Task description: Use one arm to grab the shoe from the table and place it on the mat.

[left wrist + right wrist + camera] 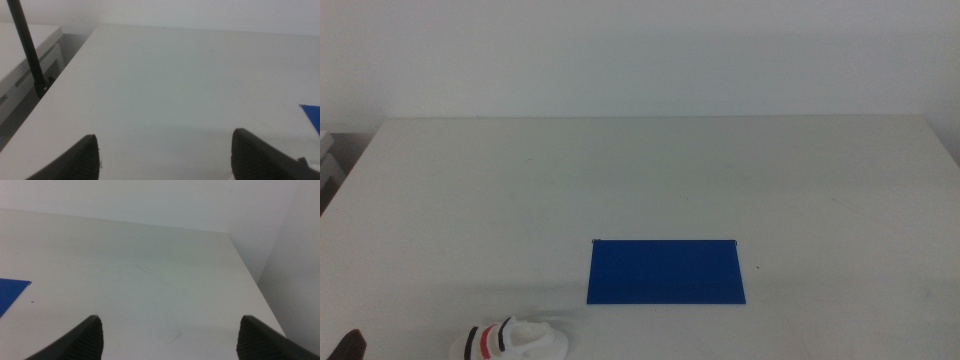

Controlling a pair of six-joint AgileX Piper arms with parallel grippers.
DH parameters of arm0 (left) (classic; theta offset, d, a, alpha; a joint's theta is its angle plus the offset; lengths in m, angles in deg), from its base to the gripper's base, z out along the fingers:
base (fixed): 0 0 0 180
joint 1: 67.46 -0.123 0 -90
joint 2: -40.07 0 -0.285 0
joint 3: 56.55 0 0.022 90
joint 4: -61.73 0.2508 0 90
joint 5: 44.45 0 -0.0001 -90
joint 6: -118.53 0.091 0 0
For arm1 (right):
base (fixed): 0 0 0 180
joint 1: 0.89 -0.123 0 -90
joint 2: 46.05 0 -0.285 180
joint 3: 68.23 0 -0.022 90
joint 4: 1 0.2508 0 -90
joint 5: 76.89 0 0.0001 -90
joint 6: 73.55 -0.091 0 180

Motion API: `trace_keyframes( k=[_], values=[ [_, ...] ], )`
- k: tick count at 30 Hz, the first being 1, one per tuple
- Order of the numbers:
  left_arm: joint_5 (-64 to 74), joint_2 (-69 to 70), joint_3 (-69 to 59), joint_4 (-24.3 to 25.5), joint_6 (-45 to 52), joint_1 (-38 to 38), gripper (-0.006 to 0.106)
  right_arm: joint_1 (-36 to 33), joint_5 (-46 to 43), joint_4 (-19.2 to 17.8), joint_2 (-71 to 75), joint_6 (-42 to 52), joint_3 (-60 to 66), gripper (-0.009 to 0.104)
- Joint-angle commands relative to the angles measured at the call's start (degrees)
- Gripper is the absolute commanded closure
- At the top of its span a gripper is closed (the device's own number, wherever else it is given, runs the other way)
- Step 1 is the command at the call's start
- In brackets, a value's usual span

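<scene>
Lying at table's (pixel 470 190) near-left edge, left of mat (pixel 666 271) and apart from it: shoe (pixel 510 342), long axis roughly crosswise. Nearer left gripper (pixel 165 160), jaws spread; right gripper (pixel 167 340) spread too, farther off.

Bare table (pixel 650 170) around mat (pixel 665 271)

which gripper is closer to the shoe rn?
Left. Left gripper waits over the table's near-left part, the shoe's side; right gripper waits on the near-right side, right of the mat.
</scene>
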Motion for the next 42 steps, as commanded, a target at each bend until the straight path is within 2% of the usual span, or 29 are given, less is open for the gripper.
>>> trace_keyframes(
  k=[1,7,12,17,21,28,35,39,42],
  values=[
    [-4.7,-0.58,0.55,-1.04,-0.45,-0.06,0.012,0.1,-4.15,-0.46,-0.21,0.59,0.29,0.017],
    [-3.63,-9.43,9.54,-1.05,2.89,0.17,0.012,0.1,-4.15,-0.46,-0.21,0.59,0.29,0.017],
    [1.34,-18.48,18.67,-1.05,4.81,4.15,0.012,0.1,-4.15,-0.46,-0.21,0.59,0.29,0.017],
    [11.32,-28.59,30.57,-0.96,5.6,9.69,0.012,0.1,-4.15,-0.46,-0.21,0.59,0.29,0.017],
    [22.67,-36.43,41.47,-0.46,10.4,14.57,0.012,0.1,-4.15,-0.46,-0.21,0.59,0.29,0.017],
    [38.62,-48.94,56.62,4.0,16.84,25.09,0.012,0.1,-4.15,-0.46,-0.21,0.59,0.29,0.017],
    [52.23,-61.11,64.42,9.82,18.06,35.44,0.012,0.1,-4.15,-0.46,-0.21,0.59,0.29,0.017],
    [58.27,-67.41,66.77,9.84,21.03,39.99,0.012,0.1,-4.15,-0.46,-0.21,0.59,0.29,0.017],
    [58.15,-70.41,66.89,8.88,26.67,41.49,0.012,0.1,-4.15,-0.46,-0.21,0.59,0.29,0.017]
  ],
)
